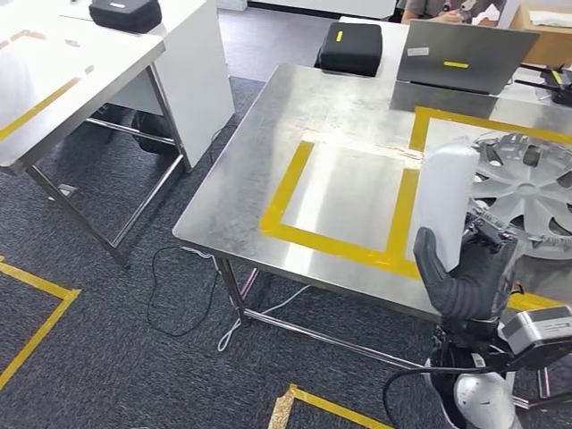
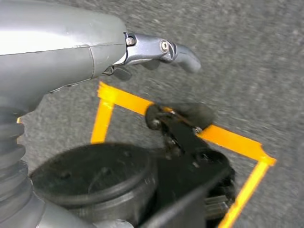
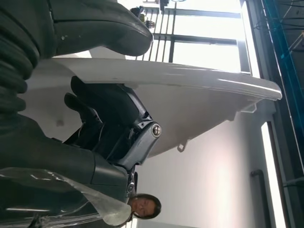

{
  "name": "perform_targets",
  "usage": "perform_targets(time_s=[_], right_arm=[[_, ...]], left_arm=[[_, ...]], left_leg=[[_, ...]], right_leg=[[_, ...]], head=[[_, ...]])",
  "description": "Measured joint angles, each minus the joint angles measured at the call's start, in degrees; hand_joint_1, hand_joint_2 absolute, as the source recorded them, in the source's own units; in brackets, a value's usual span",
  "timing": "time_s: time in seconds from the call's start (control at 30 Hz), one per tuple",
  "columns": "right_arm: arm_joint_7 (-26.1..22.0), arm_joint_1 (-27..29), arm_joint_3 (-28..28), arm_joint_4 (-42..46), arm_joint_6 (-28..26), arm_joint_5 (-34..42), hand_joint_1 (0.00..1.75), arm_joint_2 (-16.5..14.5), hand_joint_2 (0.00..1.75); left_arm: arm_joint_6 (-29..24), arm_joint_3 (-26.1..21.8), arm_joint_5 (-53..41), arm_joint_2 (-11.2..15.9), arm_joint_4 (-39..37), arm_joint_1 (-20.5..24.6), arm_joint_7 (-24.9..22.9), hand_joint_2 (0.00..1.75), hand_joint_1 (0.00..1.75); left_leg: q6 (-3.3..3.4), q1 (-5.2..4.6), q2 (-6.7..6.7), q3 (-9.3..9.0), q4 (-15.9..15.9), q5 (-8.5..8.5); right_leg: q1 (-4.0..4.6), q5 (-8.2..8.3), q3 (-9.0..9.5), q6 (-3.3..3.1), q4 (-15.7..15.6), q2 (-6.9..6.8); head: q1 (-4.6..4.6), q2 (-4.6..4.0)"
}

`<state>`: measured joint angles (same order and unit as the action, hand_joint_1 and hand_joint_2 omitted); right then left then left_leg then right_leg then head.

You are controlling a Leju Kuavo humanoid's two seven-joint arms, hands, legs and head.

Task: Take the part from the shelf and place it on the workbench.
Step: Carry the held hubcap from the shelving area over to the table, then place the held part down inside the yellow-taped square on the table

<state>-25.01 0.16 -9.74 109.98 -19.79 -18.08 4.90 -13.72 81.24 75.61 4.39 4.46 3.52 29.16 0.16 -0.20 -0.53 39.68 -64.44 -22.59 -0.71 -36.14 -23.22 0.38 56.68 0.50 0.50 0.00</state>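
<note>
- Workbench (image 1: 317, 116): steel table spanning the head view from 12 to 3 o'clock; a yellow tape square (image 1: 337, 241) marks its near middle, open and bare inside.
- Side table (image 1: 61, 80): white-topped, at 10 o'clock, carrying a dark case (image 1: 125, 13).
- Wheel cover (image 1: 533, 188): silver, lying flat on the workbench at 3 o'clock, just beyond the held part.
- Laptop (image 1: 466, 58) and black case (image 1: 350, 46): at 1 and 12 o'clock along the far edge.
- Part (image 1: 447, 210): white moulded panel, upright at 4 o'clock, above the bench's near edge beside the tape square's right side.
- Right hand (image 1: 468, 277): dark fingers (image 3: 104, 102) and thumb wrapped around the part's lower end, gripping it.
- Left hand (image 2: 157, 50): hangs over carpet and floor tape, fingers extended, holding nothing.
- Step in hand, as judged: carriage to the bench, part not yet set down. The next move calls for reaching towards 11 o'clock, lowering the panel inside the square, then releasing.
</note>
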Motion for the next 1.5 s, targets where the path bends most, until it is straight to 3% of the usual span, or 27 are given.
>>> perform_targets(time_s=[0.07, 0.17, 0.23, 0.27, 0.33, 0.37, 0.4, 0.43, 0.5, 0.53, 0.57, 0.6, 0.67, 0.73, 0.77, 0.83, 0.87, 0.9, 0.93, 1.0, 1.03, 1.07, 1.1, 1.2, 1.23, 1.5], right_arm=[[0.3, -0.6, 0.1, -0.5, 0.1, -0.1, 1.75, 0.0, 1.75], [0.6, -1.5, 0.3, -1.1, 0.0, -0.2, 1.75, 0.0, 1.75], [0.8, -2.2, 0.6, -1.7, 0.0, -0.3, 1.75, 0.0, 1.75], [0.9, -2.3, 0.6, -2.0, 0.0, -0.3, 1.75, 0.0, 1.75], [1.2, -2.2, 0.9, -2.8, 0.0, -0.3, 1.75, 0.0, 1.75], [1.3, -2.1, 1.0, -3.1, 0.0, -0.3, 1.75, 0.0, 1.75], [1.4, -2.2, 1.2, -3.4, 0.0, -0.3, 1.75, 0.0, 1.75], [1.6, -2.2, 1.3, -3.7, 0.1, -0.4, 1.75, 0.0, 1.75], [2.2, -2.2, 1.4, -4.6, 0.1, -0.7, 1.75, 0.0, 1.75], [2.6, -2.1, 1.4, -5.1, 0.2, -1.0, 1.75, 0.0, 1.75], [3.1, -2.0, 1.5, -5.4, 0.1, -1.3, 1.75, 0.0, 1.75], [3.5, -2.1, 1.6, -5.6, 0.1, -1.7, 1.75, 0.0, 1.75], [4.2, -2.4, 2.0, -5.3, 0.2, -2.4, 1.75, 0.0, 1.75], [4.9, -2.7, 2.6, -5.3, 0.5, -3.3, 1.75, 0.0, 1.75], [5.3, -2.6, 2.7, -5.4, 0.8, -3.7, 1.75, 0.0, 1.75], [5.9, -2.4, 2.9, -5.8, 1.5, -4.5, 1.75, 0.0, 1.75], [6.1, -2.4, 2.9, -5.9, 1.9, -4.9, 1.75, 0.0, 1.75], [6.3, -2.4, 2.9, -6.0, 2.2, -5.2, 1.75, 0.0, 1.75], [6.4, -2.3, 2.8, -6.1, 2.6, -5.5, 1.75, 0.0, 1.75], [6.8, -1.9, 2.7, -6.4, 3.2, -6.0, 1.75, 0.0, 1.75], [7.0, -1.6, 2.7, -6.6, 3.6, -6.2, 1.75, 0.0, 1.75], [7.3, -1.3, 2.7, -6.7, 3.9, -6.2, 1.75, 0.0, 1.75], [7.6, -1.1, 2.6, -6.9, 4.2, -6.3, 1.75, 0.0, 1.75], [8.4, -1.1, 2.5, -7.0, 5.3, -6.9, 1.75, 0.0, 1.75], [8.7, -1.1, 2.4, -7.1, 5.7, -7.2, 1.75, 0.0, 1.75], [11.9, -1.7, 1.2, -8.8, 8.4, -9.6, 1.75, 0.0, 1.75]], left_arm=[[0.1, 0.1, 0.1, 0.2, 0.0, 0.1, 0.1, 1.75, 0.0], [0.1, 0.3, 0.6, 0.3, 0.0, 0.0, 0.2, 1.75, 0.0], [0.1, 0.4, 0.7, 0.3, 0.0, -0.2, 0.2, 1.75, 0.0], [0.1, 0.5, 0.7, 0.3, 0.0, -0.2, 0.2, 1.75, 0.0], [0.1, 0.6, 0.6, 0.3, 0.0, -0.3, 0.2, 1.75, 0.0], [0.1, 0.7, 0.6, 0.3, 0.0, -0.3, 0.2, 1.75, 0.0], [0.1, 0.7, 0.6, 0.3, 0.0, -0.4, 0.2, 1.75, 0.0], [0.2, 0.7, 0.6, 0.3, 0.0, -0.4, 0.3, 1.75, 0.0], [0.2, 0.8, 0.6, 0.4, -0.1, -0.5, 0.6, 1.75, 0.0], [0.2, 0.8, 0.6, 0.4, -0.1, -0.5, 0.8, 1.75, 0.0], [0.2, 0.9, 0.6, 0.4, -0.2, -0.3, 1.0, 1.75, 0.0], [0.2, 1.0, 0.6, 0.2, -0.3, 0.0, 1.3, 1.75, 0.0], [0.1, 1.4, 0.6, -0.6, -0.5, 0.8, 1.8, 1.75, 0.0], [0.1, 1.7, 0.6, -1.6, -0.8, 1.7, 2.4, 1.75, 0.0], [0.2, 1.9, 0.6, -2.2, -1.0, 2.0, 2.6, 1.75, 0.0], [0.3, 2.4, 0.5, -3.0, -1.5, 2.2, 2.7, 1.75, 0.0], [0.3, 2.6, 0.5, -3.2, -1.8, 2.2, 2.8, 1.75, 0.0], [0.3, 2.8, 0.5, -3.4, -2.0, 2.2, 2.8, 1.75, 0.0], [0.3, 2.9, 0.5, -3.4, -2.2, 2.2, 2.9, 1.75, 0.0], [0.3, 3.1, 0.6, -3.4, -2.8, 2.1, 2.9, 1.75, 0.0], [0.3, 3.2, 0.5, -3.3, -3.1, 2.1, 3.0, 1.75, 0.0], [0.3, 3.3, 0.5, -3.2, -3.3, 2.0, 3.0, 1.75, 0.0], [0.2, 3.4, 0.6, -3.3, -3.4, 2.0, 3.0, 1.75, 0.0], [0.1, 3.7, 0.6, -3.6, -3.7, 2.0, 3.0, 1.75, 0.0], [0.1, 3.8, 0.6, -3.6, -3.7, 2.1, 3.1, 1.75, 0.0], [0.3, 4.9, 0.6, -4.1, -3.8, 2.6, 2.8, 1.75, 0.0]], left_leg=[[0.85, -0.51, 0.21, -1.74, 2.4, -1.46], [1.73, -0.3, 0.26, -4.99, 6.8, -3.34], [1.92, -0.08, 0.11, -7.87, 9.2, -3.8], [1.98, -0.09, 0.05, -9.36, 10.2, -4.24], [1.91, -0.01, -0.1, -12.51, 11.7, -5.49], [1.76, 0.08, -0.19, -14.18, 12.2, -6.28], [1.54, 0.22, -0.29, -15.89, 12.6, -7.2], [1.25, 0.39, -0.37, -17.61, 12.8, -8.33], [0.47, 0.47, -0.51, -20.19, 12.2, -11.08], [0.0, 0.41, -0.55, -20.61, 11.5, -12.25], [-0.34, 0.45, -0.52, -20.62, 10.9, -13.12], [-0.67, 0.55, -0.45, -20.45, 10.2, -13.41], [-1.29, 0.84, -0.22, -18.7, 7.1, -11.96], [-2.39, 1.09, 0.04, -14.14, -0.9, -10.23], [-2.87, 1.22, 0.18, -11.1, -5.1, -10.86], [-2.88, 1.26, 0.3, -6.16, -9.8, -15.12], [-2.47, 1.09, 0.31, -4.5, -10.0, -16.79], [-1.84, 0.77, 0.31, -3.46, -8.8, -16.86], [-0.97, 0.25, 0.31, -2.97, -6.3, -14.78], [1.32, -1.35, 0.28, -2.96, 0.8, -6.96], [2.36, -2.01, 0.25, -3.23, 3.8, -3.97], [3.02, -2.44, 0.22, -3.44, 5.5, -2.29], [3.02, -2.52, 0.19, -3.62, 6.2, -1.94], [1.58, -2.2, 0.11, -3.98, 6.5, -1.99], [1.38, -2.17, 0.07, -3.98, 6.4, -2.13], [1.49, -2.16, 0.04, -3.99, 6.4, -2.29]], right_leg=[[-0.04, -0.27, 1.2, 0.7, -1.4, -0.15], [0.01, 1.89, 1.2, 1.52, 0.0, -0.38], [0.09, 3.17, -3.07, 1.39, 6.3, -0.32], [0.15, 2.71, -5.93, 1.27, 9.9, -0.24], [0.16, -1.39, -11.51, 1.36, 14.1, -0.11], [0.06, -3.84, -13.45, 1.64, 13.9, -0.08], [-0.12, -5.22, -14.88, 1.98, 12.6, -0.1], [-0.42, -4.32, -15.93, 2.39, 10.2, -0.2], [-0.97, 5.35, -17.22, 3.11, 5.4, -1.16], [-1.06, 10.0, -17.52, 2.86, 4.3, -1.47], [-0.98, 12.95, -17.73, 2.44, 4.2, -1.73], [-0.75, 12.77, -17.89, 1.76, 4.6, -1.63], [-0.75, 11.75, -17.29, 0.76, 4.6, -1.36], [-0.84, 10.85, -15.53, 0.12, 3.8, -1.32], [-0.82, 10.43, -14.37, -0.08, 3.4, -1.32], [-0.62, 9.53, -12.16, -0.32, 2.6, -1.25], [-0.54, 9.07, -11.25, -0.42, 2.3, -1.06], [-0.43, 8.65, -10.47, -0.49, 2.1, -0.85], [-0.31, 8.25, -9.81, -0.54, 1.9, -0.67], [-0.06, 7.6, -8.92, -0.55, 1.8, -0.43], [0.1, 7.31, -8.71, -0.44, 1.7, -0.33], [0.21, 7.07, -8.62, -0.3, 1.7, -0.29], [0.36, 6.8, -8.57, -0.23, 1.7, -0.26], [0.54, 6.34, -8.47, -0.31, 1.8, -0.41], [0.54, 6.29, -8.42, -0.29, 1.8, -0.46], [0.55, 6.25, -8.18, -0.17, 1.4, -0.47]], head=[[-0.26, 0.0], [-0.39, 0.0], [-0.15, 0.0], [-0.06, 0.0], [-0.02, 0.0], [0.0, 0.0], [0.02, 0.0], [0.04, 0.0], [0.07, -0.02], [0.0, -0.02], [-0.19, -0.03], [-0.43, -0.03], [-0.84, -0.02], [-1.1, -0.02], [-1.18, -0.02], [-1.3, -0.02], [-1.31, -0.02], [-1.35, -0.02], [-1.36, -0.02], [-1.38, -0.02], [-1.38, -0.02], [-1.36, -0.01], [-1.36, -0.01], [-1.35, 0.0], [-1.33, 0.0], [-1.33, -0.01]])
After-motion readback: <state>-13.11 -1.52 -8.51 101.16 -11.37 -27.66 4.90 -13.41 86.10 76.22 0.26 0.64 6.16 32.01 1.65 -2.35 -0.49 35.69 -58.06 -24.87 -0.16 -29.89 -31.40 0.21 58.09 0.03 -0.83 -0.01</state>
